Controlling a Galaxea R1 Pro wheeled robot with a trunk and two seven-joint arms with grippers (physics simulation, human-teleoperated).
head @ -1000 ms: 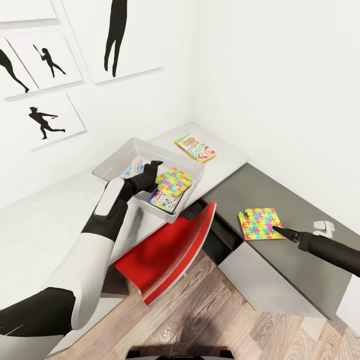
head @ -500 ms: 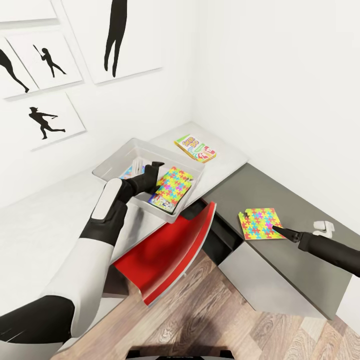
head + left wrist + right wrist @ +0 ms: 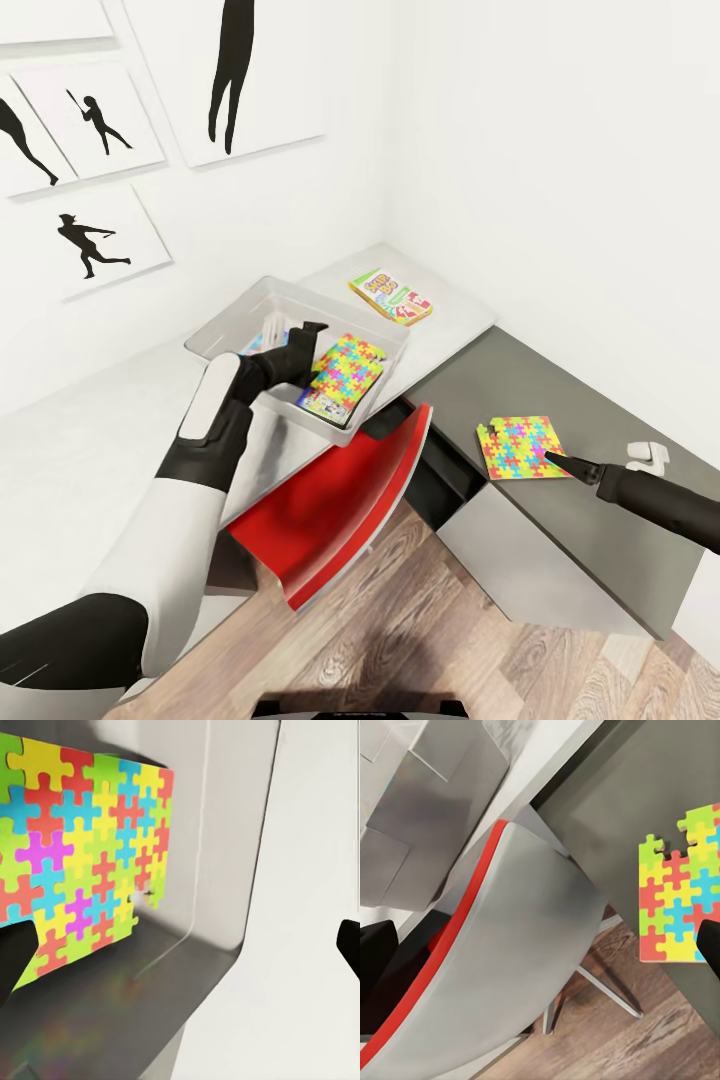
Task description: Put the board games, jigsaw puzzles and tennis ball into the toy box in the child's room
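Observation:
The grey toy box stands on the white table. A colourful jigsaw puzzle lies tilted inside it on top of a board game; the same puzzle leans near the box wall in the left wrist view. My left gripper hangs open inside the box beside that puzzle, holding nothing. Another board game lies on the white table behind the box. A second jigsaw puzzle rests on the dark table. At its near right corner my right gripper stands open, fingers wide apart.
A red and grey chair sits tucked between the two tables below the box. A small white object lies on the dark table by my right arm. White walls close the corner; wood floor lies below.
The jigsaw puzzle has left my left gripper and settled lower in the box. The left arm has drawn back slightly. The right arm has not moved.

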